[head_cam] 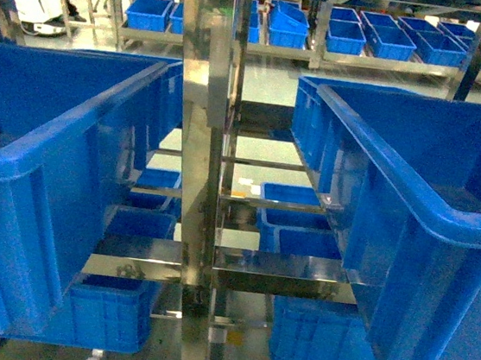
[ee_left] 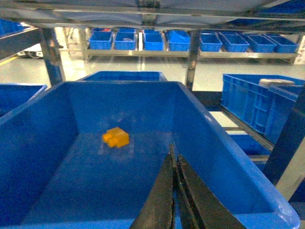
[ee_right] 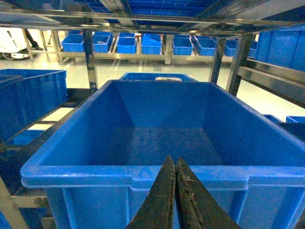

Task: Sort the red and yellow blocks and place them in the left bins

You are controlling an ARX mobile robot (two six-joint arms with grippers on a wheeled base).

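Where steel rack (head_cam: 200, 141) splits blue bins (head_cam: 41, 175), both grippers closed, empty; yellow block (ee_left: 116, 137) in L bin.

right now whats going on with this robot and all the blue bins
The robot faces a metal rack with a large blue bin on each side. The left gripper hangs over the left bin, jaws shut and holding nothing; one yellow block lies on that bin's floor. The right gripper is also shut and empty-handed at the near rim of the right bin, which shows no blocks.
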